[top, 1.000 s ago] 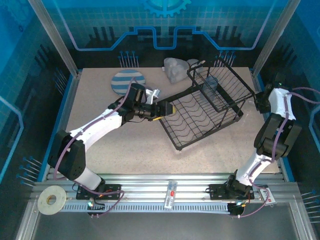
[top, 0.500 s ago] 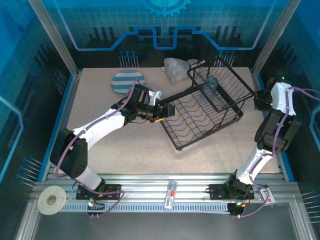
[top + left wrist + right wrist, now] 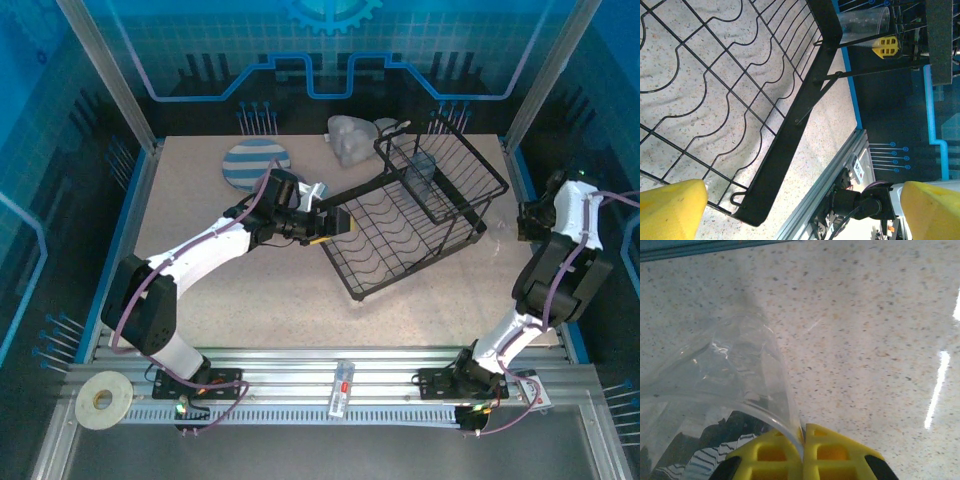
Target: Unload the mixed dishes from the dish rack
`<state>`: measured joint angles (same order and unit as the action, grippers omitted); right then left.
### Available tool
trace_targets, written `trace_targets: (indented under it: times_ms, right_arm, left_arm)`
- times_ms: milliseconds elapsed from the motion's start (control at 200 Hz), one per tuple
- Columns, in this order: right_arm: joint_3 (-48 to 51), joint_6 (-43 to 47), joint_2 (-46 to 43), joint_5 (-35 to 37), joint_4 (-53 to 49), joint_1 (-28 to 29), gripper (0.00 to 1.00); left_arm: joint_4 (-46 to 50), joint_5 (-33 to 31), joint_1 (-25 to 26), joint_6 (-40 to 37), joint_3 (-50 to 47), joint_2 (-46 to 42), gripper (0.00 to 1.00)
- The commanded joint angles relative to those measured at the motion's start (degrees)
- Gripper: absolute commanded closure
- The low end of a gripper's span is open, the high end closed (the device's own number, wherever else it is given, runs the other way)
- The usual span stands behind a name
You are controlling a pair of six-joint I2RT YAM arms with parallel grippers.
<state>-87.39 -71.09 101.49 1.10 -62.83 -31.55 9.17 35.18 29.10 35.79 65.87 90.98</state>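
Right jaws pinched shut on the rim of a clear plastic cup, over bare table right of the black wire dish rack — set it down gently, thin wall looks prone to buckling, release once seated. Left jaws wide open, empty, at the rack's left edge.

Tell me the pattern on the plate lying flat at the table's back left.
Blue and white stripes on the plate, clearest in the top external view.
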Motion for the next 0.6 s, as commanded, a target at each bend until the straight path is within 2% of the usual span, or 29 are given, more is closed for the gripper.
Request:
trace_targets:
  times_ms: [0,340,595]
  right_arm:
    - [3.5,-0.8,-3.4,4.6,-6.1,-3.1,1.00]
    - [14.4,1.9,-15.4,5.5,-5.6,-7.4,1.00]
    - [15.4,5.7,-20.3,9.3,-9.9,-8.0,1.00]
  left_arm:
    - [0.5,1.1,0.4,-2.1,0.3,0.5,0.01]
    - [2.9,1.7,0.4,-5.1,-0.4,0.1,0.01]
    - [4.3,2.1,0.4,-6.4,-1.2,-0.2,0.01]
